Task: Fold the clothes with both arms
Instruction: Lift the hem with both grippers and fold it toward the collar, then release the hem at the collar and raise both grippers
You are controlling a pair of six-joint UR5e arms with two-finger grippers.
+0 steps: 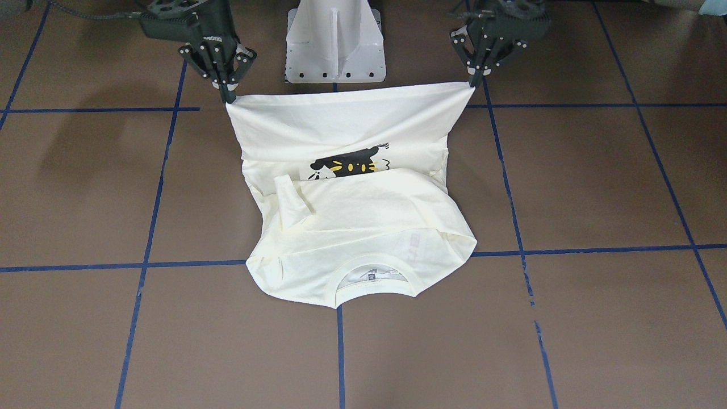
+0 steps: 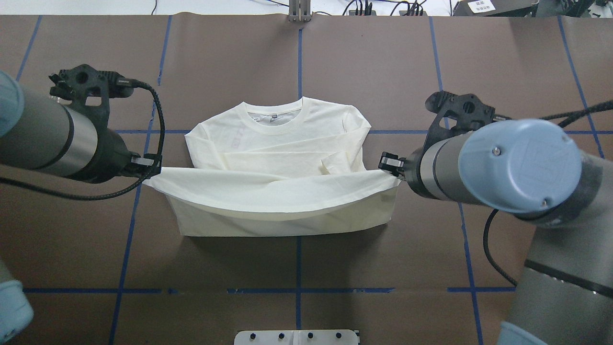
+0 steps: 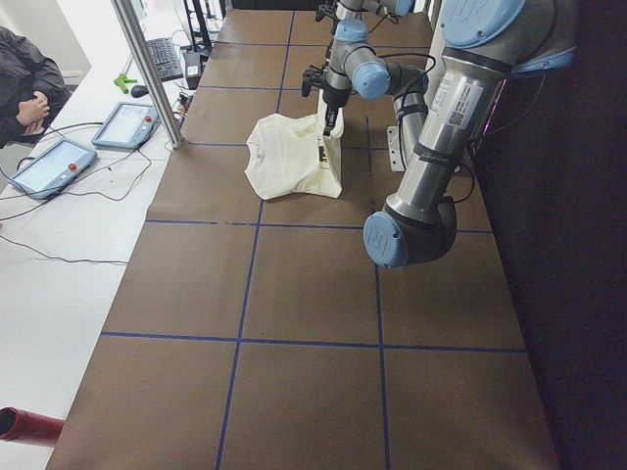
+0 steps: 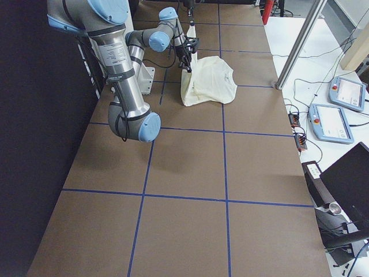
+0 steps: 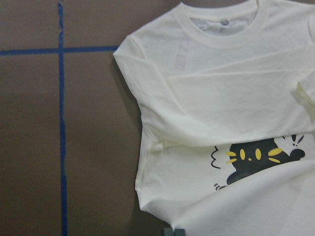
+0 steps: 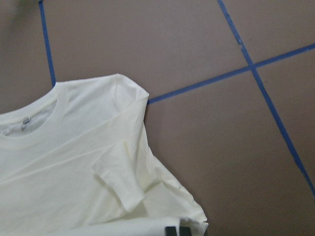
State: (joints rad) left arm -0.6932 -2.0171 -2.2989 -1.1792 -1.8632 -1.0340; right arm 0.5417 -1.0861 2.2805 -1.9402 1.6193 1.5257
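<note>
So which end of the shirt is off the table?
The hem end: the left claw and right claw each pinch a corner, holding it up taut. The collar end lies flat.

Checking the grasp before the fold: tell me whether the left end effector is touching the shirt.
Touching. The front-facing view shows the left end effector pinching the shirt by its lifted corner, no gap.

**Shirt strung between grippers**

We found the T-shirt (image 2: 287,143) on the table (image 2: 383,72), collar at 12 o'clock. Its 6 o'clock hem hung raised: left gripper (image 1: 473,82) pinching the 9 o'clock corner, right gripper (image 1: 229,96) the 3 o'clock corner.
</note>
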